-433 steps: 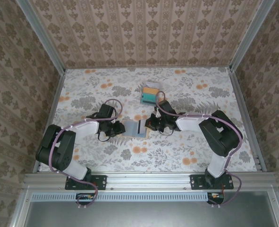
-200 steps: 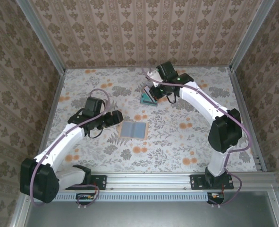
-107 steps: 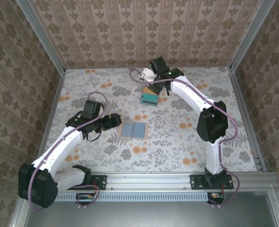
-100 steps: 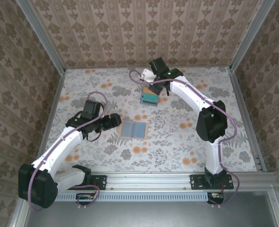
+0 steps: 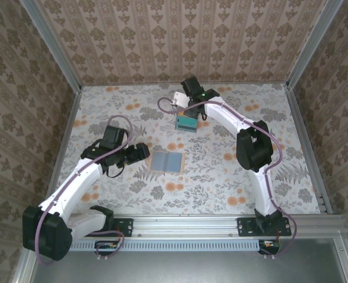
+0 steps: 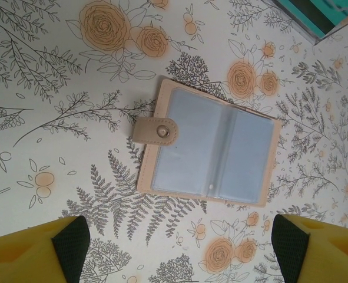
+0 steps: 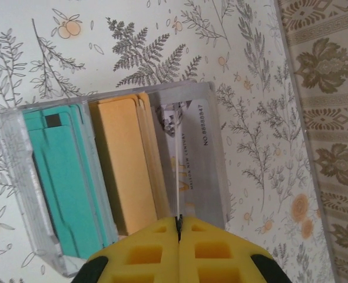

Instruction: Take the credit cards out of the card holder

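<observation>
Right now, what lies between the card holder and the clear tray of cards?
Only bare floral tabletop separates card holder and tray, as the top view shows.

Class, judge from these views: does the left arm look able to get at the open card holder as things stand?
Probably yes: the left gripper hangs open above the card holder, which lies open and uncovered on the table, with nothing between them.

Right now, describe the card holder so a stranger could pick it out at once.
On the floral tablecloth, look near the middle. The card holder lies open and flat there: grey-blue panels edged in tan, with a snap tab, unlike the clear tray of teal and orange cards farther back.
</observation>
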